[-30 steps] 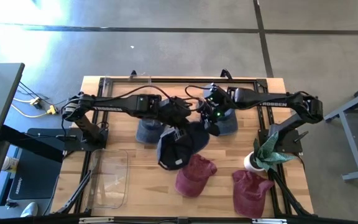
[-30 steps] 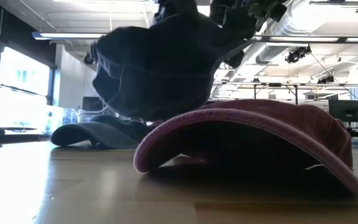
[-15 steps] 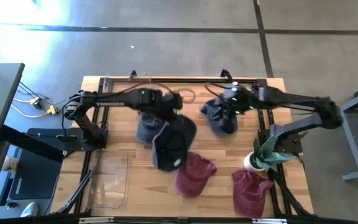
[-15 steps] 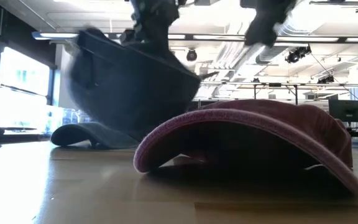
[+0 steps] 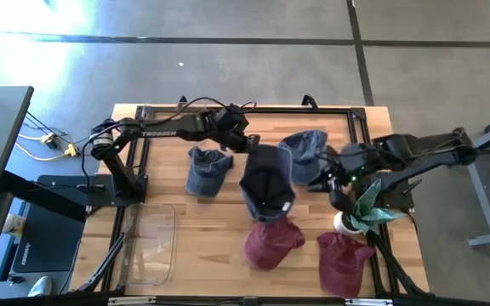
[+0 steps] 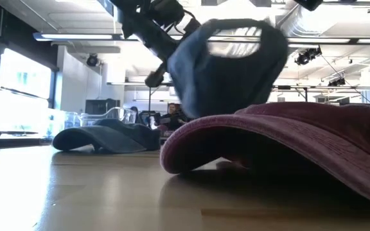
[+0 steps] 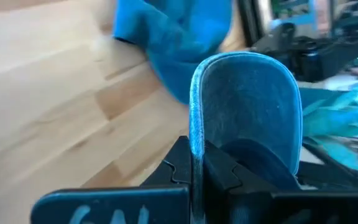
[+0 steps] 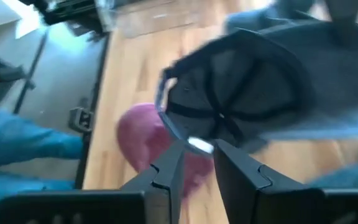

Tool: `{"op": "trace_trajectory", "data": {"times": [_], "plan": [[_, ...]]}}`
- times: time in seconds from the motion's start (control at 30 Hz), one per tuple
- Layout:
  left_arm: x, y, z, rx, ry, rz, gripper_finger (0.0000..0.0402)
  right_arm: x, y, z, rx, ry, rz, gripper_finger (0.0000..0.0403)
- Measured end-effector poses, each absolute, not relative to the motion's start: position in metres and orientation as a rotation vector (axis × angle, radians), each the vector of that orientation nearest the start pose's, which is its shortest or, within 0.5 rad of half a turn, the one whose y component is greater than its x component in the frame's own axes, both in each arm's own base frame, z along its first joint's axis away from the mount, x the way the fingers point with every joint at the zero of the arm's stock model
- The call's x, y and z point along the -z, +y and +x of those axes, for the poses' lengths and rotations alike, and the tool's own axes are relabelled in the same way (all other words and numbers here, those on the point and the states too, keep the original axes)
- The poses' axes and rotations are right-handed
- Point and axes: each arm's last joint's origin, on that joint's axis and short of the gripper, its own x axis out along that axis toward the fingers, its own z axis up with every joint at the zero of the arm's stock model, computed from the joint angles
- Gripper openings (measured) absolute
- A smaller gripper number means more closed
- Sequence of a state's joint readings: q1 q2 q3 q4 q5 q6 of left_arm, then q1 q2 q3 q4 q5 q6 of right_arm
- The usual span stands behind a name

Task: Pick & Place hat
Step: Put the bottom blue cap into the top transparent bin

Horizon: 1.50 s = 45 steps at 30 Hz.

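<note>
With the dark cap (image 5: 267,185) hanging off the tabletop (image 5: 185,229) by its brim, we have the left tool (image 5: 247,144) clamped shut on that brim, near the middle toward the far edge. In the left wrist view the brim (image 7: 247,106) stands upright between the fingers, so the pinch looks solid. The cap hangs just over the maroon cap (image 5: 272,242) that lies near the front edge; the low view shows the two close, and we cannot tell if they touch. The right tool (image 5: 336,180) sits near the right edge, beside the plant (image 5: 366,208), holding nothing, fingers slightly apart in its wrist view. A grey cap (image 5: 207,167) and a blue cap (image 5: 304,155) lie either side of the carried one, a second maroon cap (image 5: 344,259) sits at the front right corner, and a clear tray (image 5: 150,246) is at the front left. We judge this as mid-carry. To do it well: keep the pinch closed, lift enough to clear the maroon crown before moving sideways, go slowly so the crown does not swing, and release only once the cap rests flat. The drop target is not evident to us.
</note>
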<state>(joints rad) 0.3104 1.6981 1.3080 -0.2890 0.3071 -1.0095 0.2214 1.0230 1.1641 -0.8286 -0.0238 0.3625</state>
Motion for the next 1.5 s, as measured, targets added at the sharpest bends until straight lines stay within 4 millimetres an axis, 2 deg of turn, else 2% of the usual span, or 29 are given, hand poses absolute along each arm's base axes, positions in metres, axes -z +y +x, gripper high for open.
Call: {"op": "trace_trajectory", "data": {"times": [0.13, 0.3, 0.5, 0.6, 0.7, 0.83, 0.93, 1.03, 1.1, 1.23, 1.3, 1.4, 1.5], "plan": [[-0.27, 0.106, 0.364, -0.319, 0.571, -1.187, 0.0, -0.353, 0.058, 0.21, -0.217, 0.722, 0.251, 0.013], [-0.274, 0.108, 0.366, -0.33, 0.509, -1.21, 0.0, -0.335, 0.088, 0.223, -0.367, 0.788, 0.036, 0.0167], [-0.291, 0.109, 0.365, -0.317, 0.417, -1.204, 0.0, -0.319, 0.12, 0.22, -0.3, 0.853, -0.069, 0.015], [-0.291, 0.112, 0.365, -0.336, 0.422, -1.222, 0.0, -0.31, 0.13, 0.224, -0.183, 0.839, -0.177, 0.0132], [-0.301, 0.113, 0.366, -0.316, 0.383, -1.219, 0.0, -0.303, 0.131, 0.233, -0.068, 0.817, -0.24, 0.0116], [-0.303, 0.111, 0.367, -0.302, 0.391, -1.224, 0.0, -0.298, 0.124, 0.243, 0.103, 0.791, -0.273, 0.0097], [-0.307, 0.106, 0.37, -0.263, 0.392, -1.222, 0.0, -0.301, 0.109, 0.247, 0.255, 0.751, -0.25, 0.0083], [-0.307, 0.1, 0.371, -0.243, 0.409, -1.222, 0.0, -0.303, 0.089, 0.252, 0.336, 0.754, -0.177, 0.0073], [-0.307, 0.095, 0.373, -0.238, 0.413, -1.222, 0.0, -0.299, 0.076, 0.255, 0.351, 0.794, -0.141, 0.0068], [-0.305, 0.084, 0.375, -0.233, 0.435, -1.215, 0.0, -0.266, 0.045, 0.256, 0.41, 0.906, -0.079, 0.0067], [-0.302, 0.082, 0.374, -0.272, 0.453, -1.21, 0.0, -0.255, 0.037, 0.256, 0.412, 0.927, -0.011, 0.0066], [-0.297, 0.082, 0.371, -0.332, 0.496, -1.21, 0.0, -0.255, 0.034, 0.257, 0.377, 0.924, 0.059, 0.0063], [-0.295, 0.082, 0.37, -0.367, 0.51, -1.201, 0.0, -0.273, 0.037, 0.258, 0.278, 0.919, 0.102, 0.0059]]}}
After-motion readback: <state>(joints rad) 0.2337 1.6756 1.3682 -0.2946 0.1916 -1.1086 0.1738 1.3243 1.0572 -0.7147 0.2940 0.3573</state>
